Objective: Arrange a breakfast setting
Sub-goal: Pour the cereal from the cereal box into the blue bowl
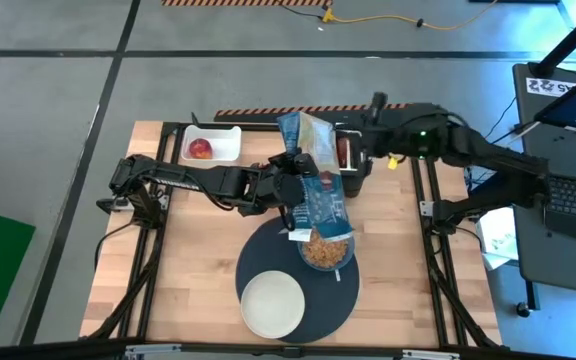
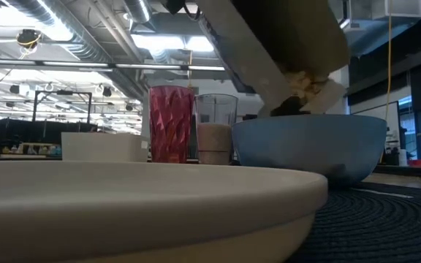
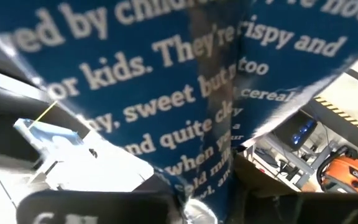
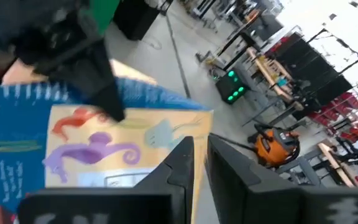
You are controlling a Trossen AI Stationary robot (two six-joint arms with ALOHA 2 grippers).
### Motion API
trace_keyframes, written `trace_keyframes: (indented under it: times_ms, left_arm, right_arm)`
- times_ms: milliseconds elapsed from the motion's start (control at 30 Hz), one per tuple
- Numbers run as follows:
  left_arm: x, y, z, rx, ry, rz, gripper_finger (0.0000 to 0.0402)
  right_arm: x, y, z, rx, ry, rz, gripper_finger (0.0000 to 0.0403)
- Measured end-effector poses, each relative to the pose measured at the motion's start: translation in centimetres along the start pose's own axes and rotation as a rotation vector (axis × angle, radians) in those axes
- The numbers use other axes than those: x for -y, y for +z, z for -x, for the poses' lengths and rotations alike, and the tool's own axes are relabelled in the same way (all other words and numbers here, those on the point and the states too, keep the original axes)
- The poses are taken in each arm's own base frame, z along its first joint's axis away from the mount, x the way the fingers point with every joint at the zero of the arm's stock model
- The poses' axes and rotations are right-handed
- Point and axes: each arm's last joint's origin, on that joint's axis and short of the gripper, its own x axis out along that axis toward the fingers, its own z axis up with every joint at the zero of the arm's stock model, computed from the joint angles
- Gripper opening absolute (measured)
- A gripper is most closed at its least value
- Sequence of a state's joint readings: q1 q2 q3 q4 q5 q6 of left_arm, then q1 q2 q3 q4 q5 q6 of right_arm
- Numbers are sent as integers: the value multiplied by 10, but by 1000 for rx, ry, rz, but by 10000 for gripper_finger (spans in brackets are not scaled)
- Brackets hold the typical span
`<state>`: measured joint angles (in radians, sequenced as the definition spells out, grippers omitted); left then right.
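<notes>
Blue cereal box [image 1: 318, 175] tipped over the light-blue bowl [image 1: 326, 252], long axis running from the table's far side toward the near side in the high view, open mouth pointing down at the bowl, closed end raised toward the far edge. Cereal flakes [image 1: 324, 251] heaped in the bowl; low view has flakes [image 2: 303, 82] at the box mouth just above the bowl rim [image 2: 309, 142]. Bowl sitting on the far right part of the dark blue-grey placemat [image 1: 258, 262]; white plate [image 1: 272, 303] on the near left part of the same mat, apart from the bowl. Left gripper [image 1: 290, 185] reaching in from the left, clamped on the box's left side about midway along; left wrist view filled by blue printed panel [image 3: 185, 93], fingers narrow on it. Right gripper [image 1: 353, 150] at the box's upper far end; right wrist view has both dark fingers [image 4: 179, 171] nearly together over the box's illustrated face [image 4: 104, 149], but contact with the box cannot be told. Red apple [image 1: 200, 149] in a white tray [image 1: 230, 142] at the far left of the table, well apart from the mat. Red tumbler [image 2: 170, 124] and clear glass [image 2: 215, 128] upright side by side beyond the bowl in the low view.
</notes>
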<state>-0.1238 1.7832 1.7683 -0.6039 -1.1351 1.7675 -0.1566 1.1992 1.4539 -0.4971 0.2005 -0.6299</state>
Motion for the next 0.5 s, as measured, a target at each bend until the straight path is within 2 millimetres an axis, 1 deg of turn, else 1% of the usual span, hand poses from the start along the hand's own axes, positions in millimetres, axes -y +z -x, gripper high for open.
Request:
trace_keyframes:
  times_ms: [67,133,200,300,367,433,500]
  left_arm:
    - [0,0,-1,-1,-2,0,41]
    - [0,-1,-2,-3,-3,2,40]
    - [0,-1,-2,-5,-4,3,39]
    - [1,-2,-4,-8,-7,4,39]
    - [1,-2,-4,-7,-8,2,39]
    - [1,-2,-5,-2,-7,4,39]
    - [0,-2,-5,0,-5,1,39]
  right_arm:
    - [1,0,2,0,-9,0,50]
    - [-6,-6,-6,-28,9,8,50]
    - [-18,-17,-22,-68,53,14,50]
    - [-46,-39,-55,-98,174,-26,50]
    - [-58,-49,-69,-117,235,-42,50]
    - [-61,-53,-73,-152,264,-39,50]
    - [-58,-50,-70,-185,278,-33,50]
